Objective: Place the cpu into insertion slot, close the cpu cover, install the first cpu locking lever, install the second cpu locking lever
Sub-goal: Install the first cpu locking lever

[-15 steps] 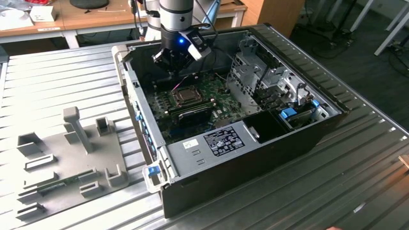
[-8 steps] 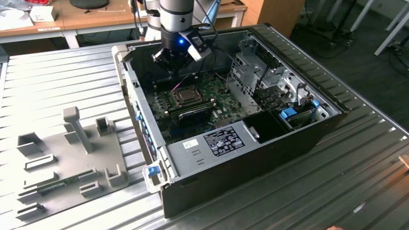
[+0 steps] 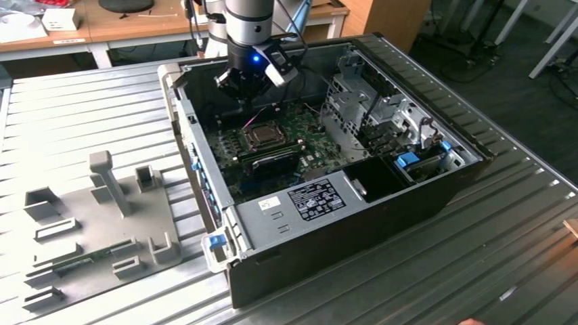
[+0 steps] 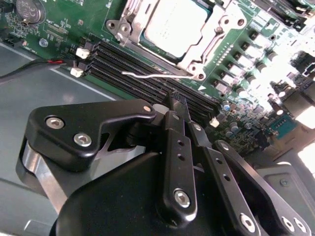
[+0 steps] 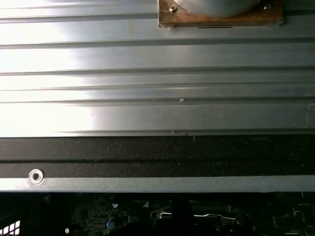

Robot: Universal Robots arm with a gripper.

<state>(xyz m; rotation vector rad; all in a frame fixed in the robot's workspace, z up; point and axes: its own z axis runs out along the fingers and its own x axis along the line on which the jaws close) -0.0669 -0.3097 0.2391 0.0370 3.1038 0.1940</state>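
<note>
I'm holding my fingers (image 4: 178,147) closed and empty just beside the locking lever (image 4: 147,77)
I'm judging it a thin, springy, slippery steel wire, best taken at its free bent end

Silver cpu (image 4: 174,24) lies in insertion slot (image 4: 121,27), cpu cover (image 4: 219,34) down.

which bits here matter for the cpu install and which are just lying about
For the job: cpu, cpu cover, wire locking lever, gripper.
Just lying about: memory slots, coin battery, label sticker, grey fixture tray.
</note>
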